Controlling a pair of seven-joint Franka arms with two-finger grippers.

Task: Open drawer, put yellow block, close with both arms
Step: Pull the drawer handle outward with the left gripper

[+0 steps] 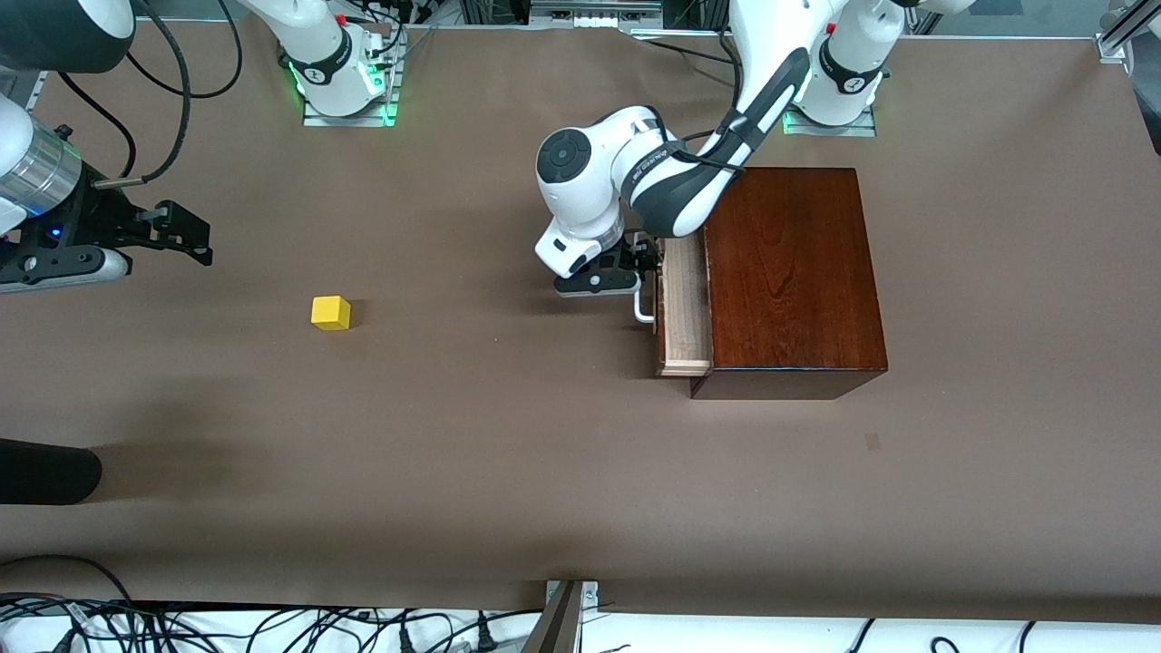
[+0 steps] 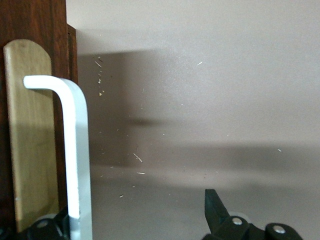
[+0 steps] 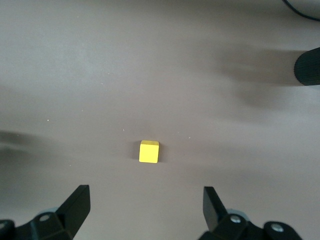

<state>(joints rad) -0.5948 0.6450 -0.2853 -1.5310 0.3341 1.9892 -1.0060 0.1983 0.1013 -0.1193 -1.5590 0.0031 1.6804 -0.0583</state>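
Observation:
The dark reddish-brown box (image 1: 789, 272) stands toward the left arm's end of the table. Its drawer (image 1: 682, 299) is slid partly out, showing pale wood lining. My left gripper (image 1: 639, 272) is low at the drawer front, open, straddling the white handle (image 1: 642, 304). In the left wrist view the handle (image 2: 77, 150) runs close to one finger while the other finger (image 2: 215, 210) stands well apart from it; the left gripper (image 2: 135, 215) grips nothing. The yellow block (image 1: 330, 312) lies alone on the table toward the right arm's end. My right gripper (image 1: 195, 238) hangs open and empty above the table near the block (image 3: 149, 151), seen past the right gripper (image 3: 145, 192).
A black rounded object (image 1: 45, 472) juts in over the table's edge at the right arm's end, nearer the front camera than the block. Cables (image 1: 272, 626) lie along the front edge. Brown table surface (image 1: 499, 435) stretches between block and box.

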